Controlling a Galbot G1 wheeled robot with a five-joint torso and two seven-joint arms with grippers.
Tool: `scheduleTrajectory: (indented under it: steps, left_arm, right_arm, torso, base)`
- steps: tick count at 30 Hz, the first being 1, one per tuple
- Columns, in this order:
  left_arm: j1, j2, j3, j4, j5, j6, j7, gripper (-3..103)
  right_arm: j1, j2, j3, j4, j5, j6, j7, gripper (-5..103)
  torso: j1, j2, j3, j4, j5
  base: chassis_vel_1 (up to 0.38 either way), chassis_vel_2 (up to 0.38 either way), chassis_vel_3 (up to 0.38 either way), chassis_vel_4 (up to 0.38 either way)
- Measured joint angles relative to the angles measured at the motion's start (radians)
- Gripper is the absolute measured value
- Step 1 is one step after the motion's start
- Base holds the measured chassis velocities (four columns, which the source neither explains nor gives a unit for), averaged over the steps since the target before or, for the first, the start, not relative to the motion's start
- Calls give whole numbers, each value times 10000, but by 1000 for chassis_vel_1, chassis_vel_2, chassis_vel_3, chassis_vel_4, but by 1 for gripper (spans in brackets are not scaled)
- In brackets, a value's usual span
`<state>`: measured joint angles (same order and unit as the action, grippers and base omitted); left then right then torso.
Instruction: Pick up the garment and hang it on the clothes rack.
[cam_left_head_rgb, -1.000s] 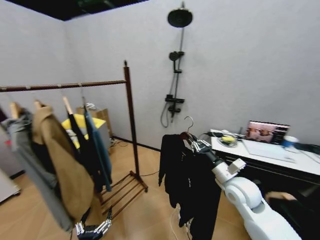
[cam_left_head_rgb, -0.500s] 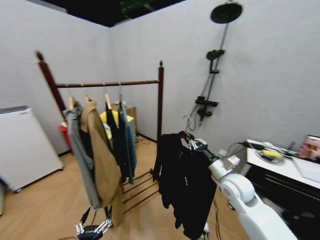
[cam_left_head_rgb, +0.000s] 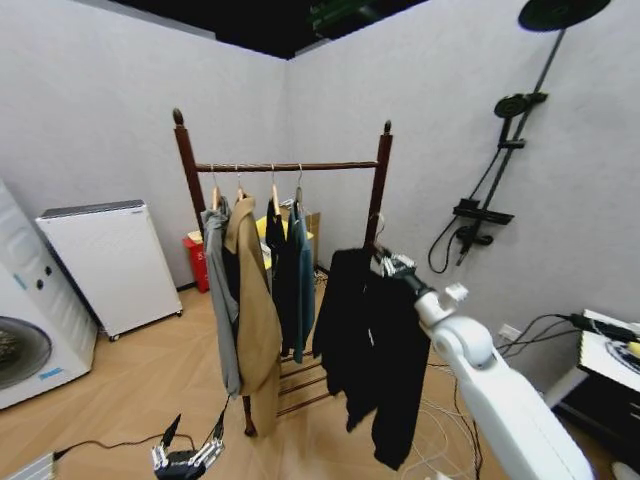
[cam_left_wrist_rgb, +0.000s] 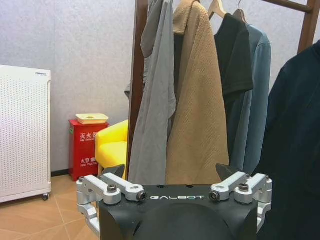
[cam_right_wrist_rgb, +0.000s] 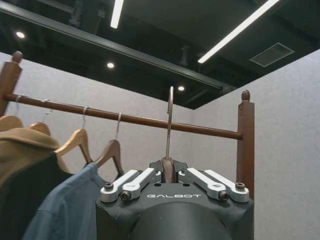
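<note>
Left claw (cam_left_head_rgb: 185, 460) hangs low, fingers spread and holding nothing. Right claw (cam_right_wrist_rgb: 169, 176) pinches the hanger (hook upright), black garment (cam_left_head_rgb: 372, 350) dangling just before the clothes rack (cam_left_head_rgb: 285, 167), beside its right post.

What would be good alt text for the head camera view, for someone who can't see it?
The right tool holds a long black coat by its hanger, just short of a dark wooden clothes rack already hung with a grey garment, a tan coat and a teal jacket. The left tool hangs low over the wooden floor.
</note>
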<state>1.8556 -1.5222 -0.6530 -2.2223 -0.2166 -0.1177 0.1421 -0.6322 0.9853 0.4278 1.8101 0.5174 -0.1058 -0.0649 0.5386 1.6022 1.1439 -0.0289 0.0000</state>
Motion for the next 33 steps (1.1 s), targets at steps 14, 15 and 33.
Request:
scheduleTrajectory:
  steps: [14, 15, 33]
  left_arm:
    - [0, 0, 0, 0, 0, 0, 0, 100]
    - [0, 0, 1, 0, 0, 0, 1, 100]
    - [0, 0, 0, 0, 0, 0, 1, 100]
  right_arm:
    - [4120, 1849, -2112, -3720, -71, -143, 488, 9]
    - [4597, 2093, -2263, -4180, -99, -142, 489, 9]
    - [8082, 3431, -2805, -8416, -430, 17, 50, 9]
  torso:
    - [1, -1, 1, 4, -2]
    - [0, 0, 0, 5, -3]
    - [-2, 0, -1, 1, 0]
  base:
    - [0, 0, 0, 0]
    - [0, 0, 0, 0]
    - [0, 0, 0, 0]
